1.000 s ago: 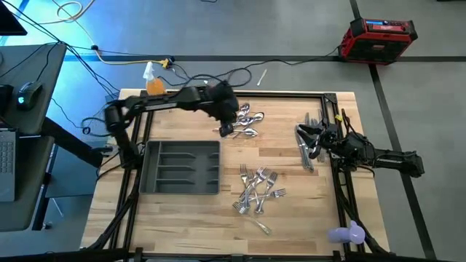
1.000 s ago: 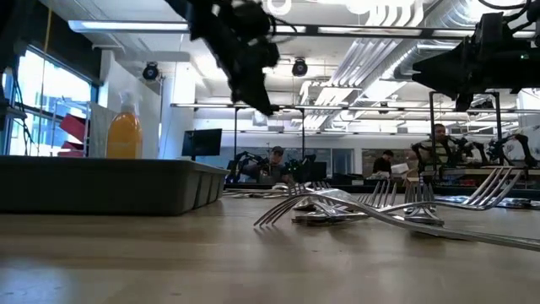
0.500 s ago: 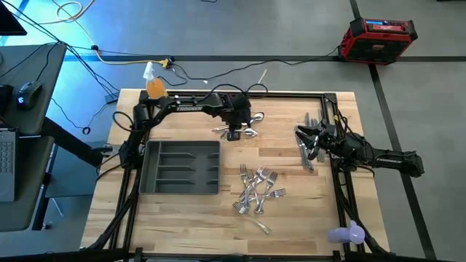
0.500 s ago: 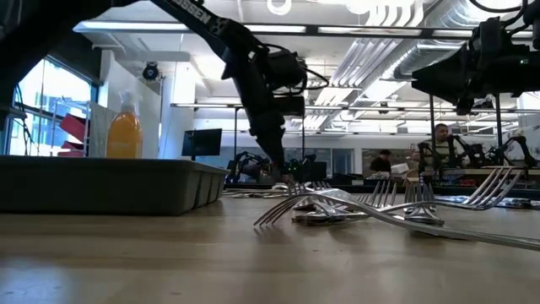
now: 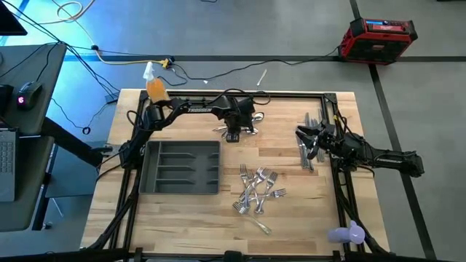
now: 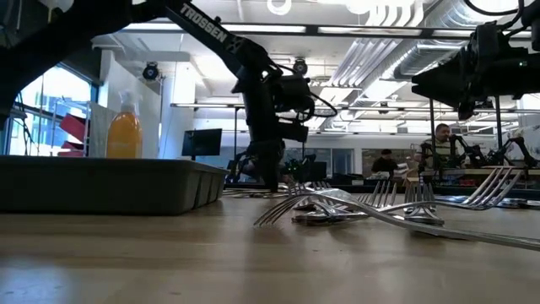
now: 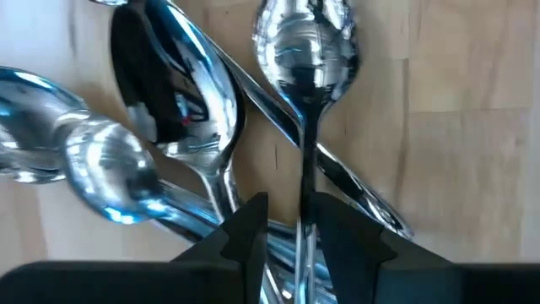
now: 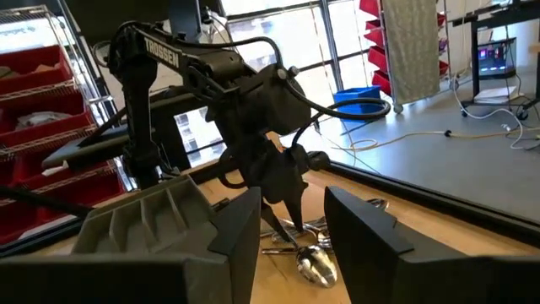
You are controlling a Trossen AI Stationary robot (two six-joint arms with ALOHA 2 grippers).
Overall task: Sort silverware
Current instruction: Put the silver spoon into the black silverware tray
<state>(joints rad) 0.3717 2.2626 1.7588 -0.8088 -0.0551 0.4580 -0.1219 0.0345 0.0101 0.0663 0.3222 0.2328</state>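
The silverware lies in three heaps on the wooden table: spoons near the far edge, forks in the middle, knives at the right. My left gripper stands down in the spoon heap, closing on one spoon's handle; the low view shows it reaching to the table top. My right gripper waits above the knives, open with nothing between its fingers. The dark grey tray sits left of the forks. My left gripper is about to pinch the handle of the spoon whose bowl points away from the wrist, coming from above with the fingers across the handle. A second handle may sit in the gap too. The spoon lies flat on the heap.
An orange bottle stands at the far left corner, also visible behind the tray. A purple object lies at the near right corner. A black frame rims the table. Bare wood lies near the table's front edge.
My left gripper has come down from well above the table onto the spoon heap, shifting slightly toward the right edge, and the arm has stretched lower along the far edge. The silverware heaps have not moved.
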